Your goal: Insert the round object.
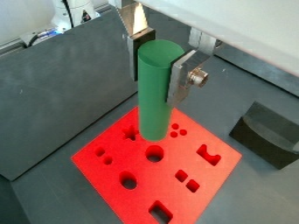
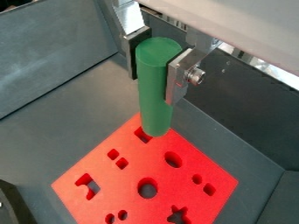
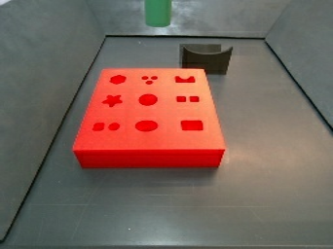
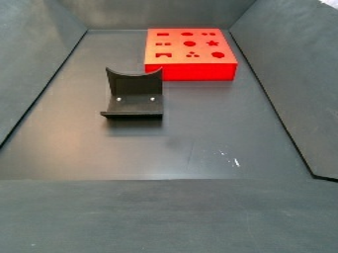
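the round object [image 1: 155, 87] is held upright, clamped between the closed fingers of the tool [image 1: 156, 63], well above the red block [image 1: 158, 166]. if it is lowered off-centre from the round hole [image 1: 155, 155], the block face could be struck and the peg jammed.

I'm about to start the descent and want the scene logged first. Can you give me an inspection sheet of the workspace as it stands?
Surface: dark grey floor, bare apart from the items below.
Job's things: green cylinder peg held upright in the pincer, hanging above the red block, not inserted; in a side view only its lower end shows at the frame's top. The block's top carries cut-outs of several shapes, including round holes.
Clutter: dark grey curved block on the floor, apart from the red block.
Grippers: pincer shut on the peg's upper part, above the block.
Cables: a black one by the white equipment outside the walls.
Surroundings: dark grey walls around the floor.
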Robot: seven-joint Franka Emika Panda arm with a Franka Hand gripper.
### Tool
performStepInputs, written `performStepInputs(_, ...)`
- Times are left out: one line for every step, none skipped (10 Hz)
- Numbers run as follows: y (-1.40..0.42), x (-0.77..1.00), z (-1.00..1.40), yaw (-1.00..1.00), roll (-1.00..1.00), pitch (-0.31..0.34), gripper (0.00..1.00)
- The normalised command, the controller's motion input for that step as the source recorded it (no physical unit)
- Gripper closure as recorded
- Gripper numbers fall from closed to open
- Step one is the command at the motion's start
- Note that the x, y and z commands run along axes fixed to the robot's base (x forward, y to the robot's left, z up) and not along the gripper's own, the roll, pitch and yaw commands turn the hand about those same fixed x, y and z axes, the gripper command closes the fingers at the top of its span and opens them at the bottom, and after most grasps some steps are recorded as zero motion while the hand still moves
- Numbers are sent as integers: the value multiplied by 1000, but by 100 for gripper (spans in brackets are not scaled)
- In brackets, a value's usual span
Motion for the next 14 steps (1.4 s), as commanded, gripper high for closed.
performStepInputs(-69,123,-106,-26,-30,-83,100)
performStepInputs(-49,220,-314,-266,-56,-233,100)
performStepInputs(0,369,-394,-551,60,-346,100)
performStepInputs(0,211,-257,-669,134,-384,100)
performStepInputs(0,143,-171,-711,183,-371,100)
performStepInputs(0,46,-66,-731,271,-316,100)
performStepInputs(209,-446,-334,-589,259,-281,100)
performStepInputs(197,-737,-537,-389,267,-140,100)
performStepInputs(249,-383,-651,-123,281,-114,100)
performStepInputs(274,-349,-691,-66,246,-141,100)
performStepInputs(186,-443,-720,-51,146,-100,100)
performStepInputs(71,-320,-543,0,46,-54,100)
performStepInputs(111,0,-60,54,31,-17,100)
performStepInputs(106,337,-160,0,-36,0,100)
